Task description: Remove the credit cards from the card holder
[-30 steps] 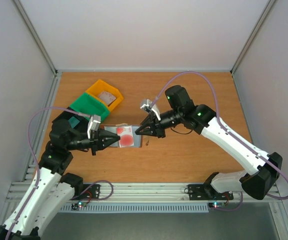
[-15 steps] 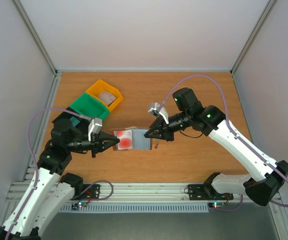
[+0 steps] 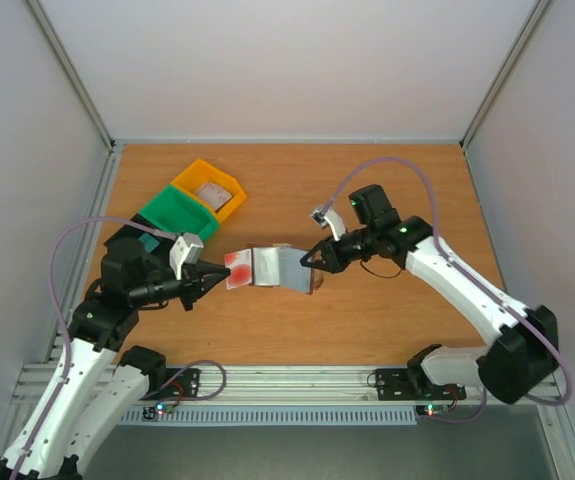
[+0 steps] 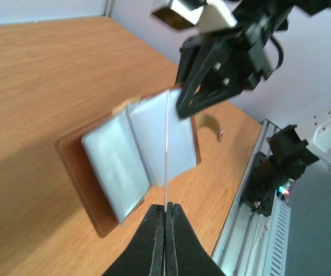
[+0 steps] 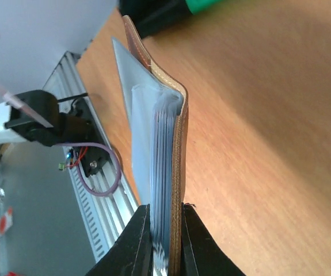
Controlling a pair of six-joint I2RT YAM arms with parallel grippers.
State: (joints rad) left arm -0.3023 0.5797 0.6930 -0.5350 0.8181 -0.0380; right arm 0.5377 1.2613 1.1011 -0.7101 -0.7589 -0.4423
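The card holder [image 3: 279,267] hangs open above the table, brown outside, pale grey-blue sleeves inside. My right gripper [image 3: 312,263] is shut on its right edge; in the right wrist view the fingers [image 5: 145,230] clamp the leather cover and sleeve stack [image 5: 166,144]. My left gripper [image 3: 219,275] is shut on a red credit card [image 3: 237,270] just left of the holder. That card shows edge-on as a thin pale line [image 4: 167,149] rising from the shut left gripper [image 4: 166,208], in front of the holder [image 4: 119,167]. I cannot tell whether the card still touches the holder.
A green bin [image 3: 179,212] and a yellow bin [image 3: 210,188] with something pale inside stand at the back left, just behind the left arm. The aluminium rail [image 3: 297,380] runs along the near table edge. White walls enclose the table.
The right gripper lowered the card holder and drew it to the right. The left gripper stayed almost in place with the red card, so it now sits beside the holder's left edge.
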